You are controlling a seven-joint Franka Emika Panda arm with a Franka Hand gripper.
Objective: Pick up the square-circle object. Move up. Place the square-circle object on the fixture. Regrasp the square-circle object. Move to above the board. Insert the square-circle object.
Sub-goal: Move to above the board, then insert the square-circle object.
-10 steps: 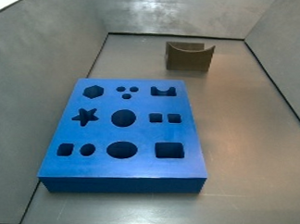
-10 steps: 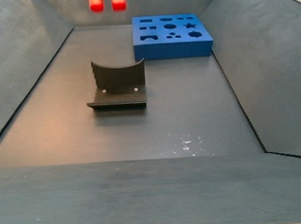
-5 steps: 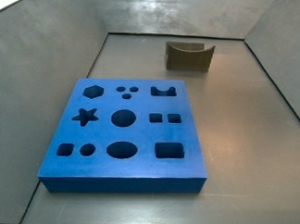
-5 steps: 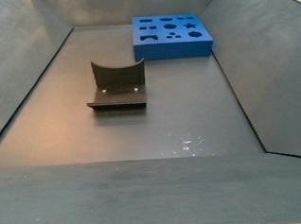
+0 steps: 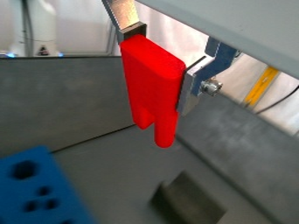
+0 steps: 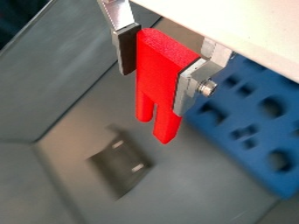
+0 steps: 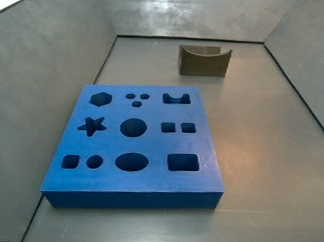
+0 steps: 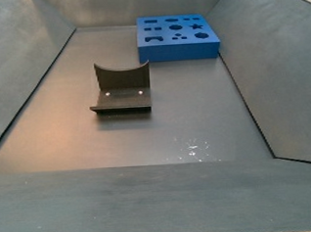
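Observation:
My gripper (image 5: 163,61) (image 6: 156,63) is shut on the red square-circle object (image 5: 152,83) (image 6: 159,80), its two prongs pointing down, high above the floor. Both wrist views show this. The blue board (image 7: 134,142) (image 8: 178,36) with shaped holes lies flat; it also shows in both wrist views (image 5: 35,185) (image 6: 251,118) below the gripper. The dark fixture (image 7: 204,60) (image 8: 120,87) with its curved notch stands apart from the board and shows below in both wrist views (image 5: 187,201) (image 6: 121,164). Neither gripper nor red object appears in the side views.
Grey bin walls (image 7: 47,49) (image 8: 260,54) rise around the floor on all sides. The board sits near one wall, the fixture toward the other end.
One second ago the red object's prong tips showed at the top edge of a side view; they have risen out of that view. Board and fixture have not moved.

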